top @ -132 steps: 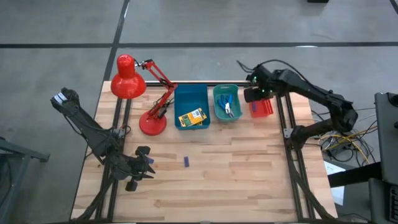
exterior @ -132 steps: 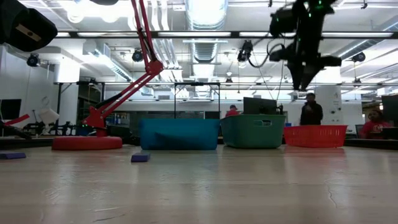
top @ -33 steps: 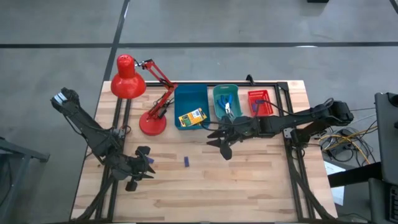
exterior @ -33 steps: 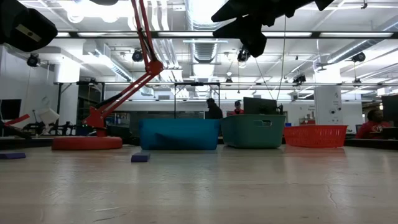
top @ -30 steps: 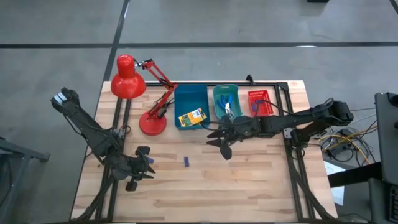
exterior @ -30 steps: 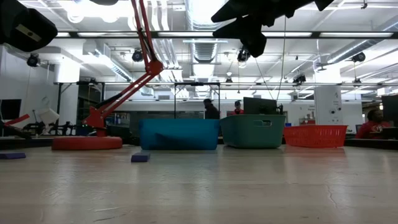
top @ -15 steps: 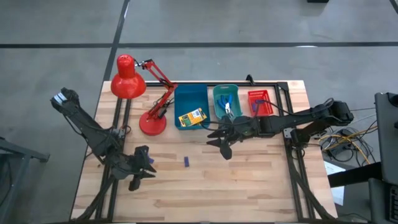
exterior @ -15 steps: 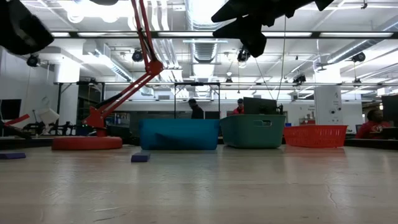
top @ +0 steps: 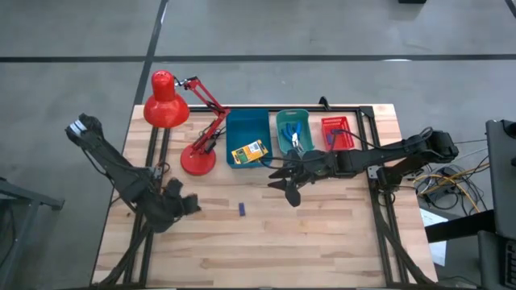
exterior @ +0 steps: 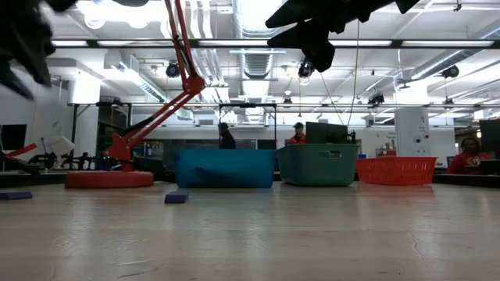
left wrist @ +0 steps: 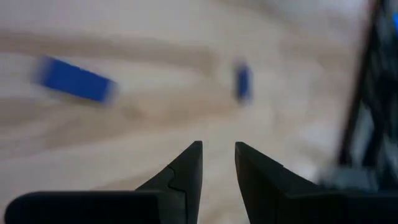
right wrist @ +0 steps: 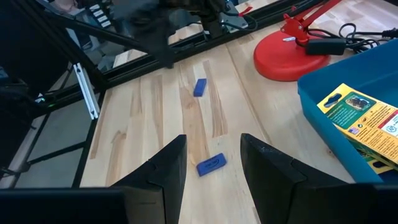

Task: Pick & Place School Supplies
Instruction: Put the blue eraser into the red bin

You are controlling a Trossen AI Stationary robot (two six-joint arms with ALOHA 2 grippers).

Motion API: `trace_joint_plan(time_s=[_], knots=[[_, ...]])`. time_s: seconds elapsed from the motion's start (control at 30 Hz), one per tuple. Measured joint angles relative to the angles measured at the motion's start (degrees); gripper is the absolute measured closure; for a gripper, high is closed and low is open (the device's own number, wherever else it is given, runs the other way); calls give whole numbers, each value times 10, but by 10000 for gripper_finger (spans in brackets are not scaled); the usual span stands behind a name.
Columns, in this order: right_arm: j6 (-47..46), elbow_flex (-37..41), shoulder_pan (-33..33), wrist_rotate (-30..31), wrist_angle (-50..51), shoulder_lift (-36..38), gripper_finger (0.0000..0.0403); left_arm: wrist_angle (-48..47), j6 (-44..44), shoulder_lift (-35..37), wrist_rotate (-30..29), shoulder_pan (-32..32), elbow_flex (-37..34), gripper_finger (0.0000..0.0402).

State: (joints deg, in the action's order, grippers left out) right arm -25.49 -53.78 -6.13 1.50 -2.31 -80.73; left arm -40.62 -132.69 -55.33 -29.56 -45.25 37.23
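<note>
High view: two small purple-blue erasers remaining loose on the counter (top: 322, 234), one mid-counter eraser (top: 241, 209) out in the open, the other, the left-edge eraser (right wrist: 199, 86), close by the left gripper (top: 179, 205) and hidden under the arm from above. Crayon boxes (top: 248, 152) already lying in the blue bin (top: 247, 122), blue-handled tools (top: 295, 137) in the teal bin (top: 280, 143), red bin (top: 335, 133) beside them.

Right gripper (top: 286, 184) hovering just in front of the bins, fingers spread, empty. Mid-counter eraser lying away from it toward the counter's left and front, roughly between the two grippers, long axis running front to back on the counter; in the right wrist view seen just ahead of the open fingers, near their centreline.

Left gripper raised above the counter at the left edge, fingers nearly together with a narrow gap, holding nothing; left wrist view blurred, both erasers visible ahead of it.

Judged nearer to the left-edge eraser: left arm. Mid-counter eraser within similar reach of either, though better lined up with the right.
</note>
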Motion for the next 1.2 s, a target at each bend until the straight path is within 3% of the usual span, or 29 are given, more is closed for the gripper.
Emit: trace_joint_plan(time_s=[0.13,0.63,0.83,0.93,1.2], knots=[[0,0,0,0,0,0,257,-76,-115,-18,-10,0,0,303],[0,0,0,0,3,0,257,-83,-113,-72,-10,7,-1,303],[0,0,0,0,3,0,257,-105,-114,-94,26,-20,-5,303],[0,0,0,0,3,0,257,-106,8,-93,36,-30,-9,303],[0,0,0,0,3,0,257,-100,591,-82,49,-32,-8,303]])
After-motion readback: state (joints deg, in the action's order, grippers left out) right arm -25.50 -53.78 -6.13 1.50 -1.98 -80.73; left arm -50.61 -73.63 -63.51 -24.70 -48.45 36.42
